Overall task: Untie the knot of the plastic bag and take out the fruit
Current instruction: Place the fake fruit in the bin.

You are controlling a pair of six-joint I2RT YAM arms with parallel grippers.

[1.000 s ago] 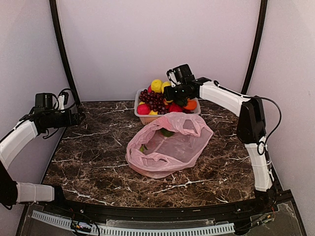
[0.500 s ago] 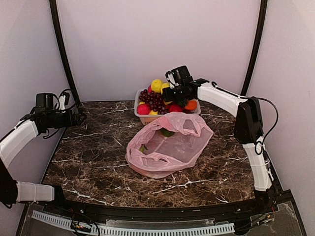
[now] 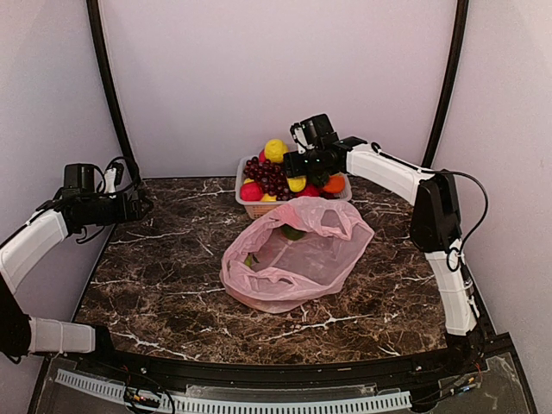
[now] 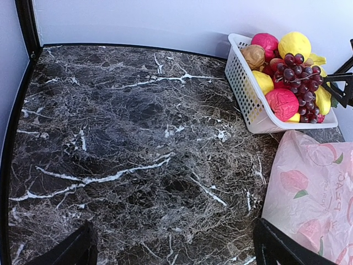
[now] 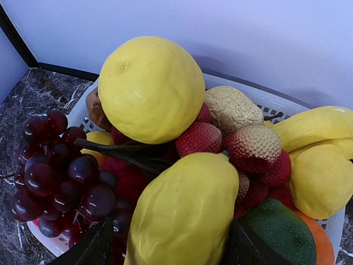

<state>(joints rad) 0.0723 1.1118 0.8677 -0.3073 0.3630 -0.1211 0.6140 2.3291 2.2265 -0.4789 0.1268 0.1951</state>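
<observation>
Right gripper (image 5: pixel 168 232) wide astride the yellow fruit (image 5: pixel 182 215) atop the heaped basket (image 4: pixel 242 94), left gripper (image 4: pixel 174 248) wide too; I fear it rolling off

right gripper (image 5: pixel 165 252) has spread its jaws, releasing yellow fruit (image 5: pixel 187 212) onto the basket (image 5: pixel 267 98).

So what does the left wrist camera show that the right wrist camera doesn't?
Only the left wrist view shows the pink bag and the basket's holed side wall. Only the right wrist view shows, close up, bumpy red fruits and a dark green fruit deep in the heap. Both show the white basket, the grapes, the big round yellow fruit and some marble table.
</observation>
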